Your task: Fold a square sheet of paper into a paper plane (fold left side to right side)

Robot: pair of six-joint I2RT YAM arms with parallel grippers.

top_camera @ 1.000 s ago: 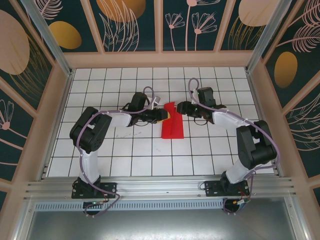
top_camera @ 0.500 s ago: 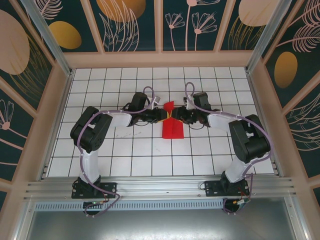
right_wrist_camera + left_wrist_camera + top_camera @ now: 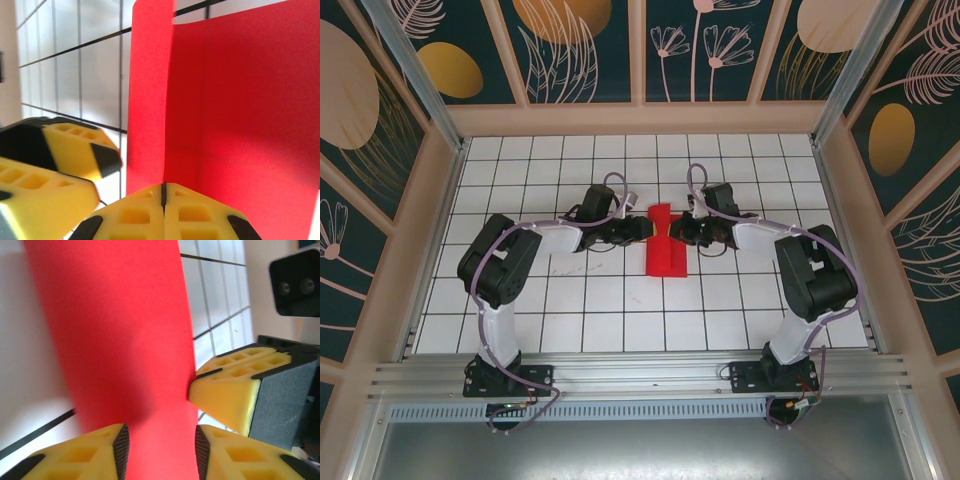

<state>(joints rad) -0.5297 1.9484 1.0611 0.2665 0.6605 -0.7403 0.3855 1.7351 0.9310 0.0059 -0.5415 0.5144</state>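
Observation:
The square sheet of paper (image 3: 666,255) is bright red and folded to a narrow shape lying on the white grid table (image 3: 570,300). Its far end is lifted into an upright flap (image 3: 147,90). My right gripper (image 3: 681,228) presses in from the right. In the right wrist view it (image 3: 163,186) is shut, with the flap's edge running into the seam between the fingers. My left gripper (image 3: 644,230) sits at the paper's left side. Seen from the left wrist, it (image 3: 160,440) is open, with red paper (image 3: 115,330) showing beyond the gap between the pads.
The two grippers face each other a finger's width apart: a right fingertip (image 3: 225,395) shows in the left wrist view and the left fingers (image 3: 75,155) in the right wrist view. Wooden frame walls (image 3: 640,118) surround the table.
My right gripper moved left to the paper and shut on the raised flap. The flap now stands straighter. My left gripper has stayed at the paper's left edge.

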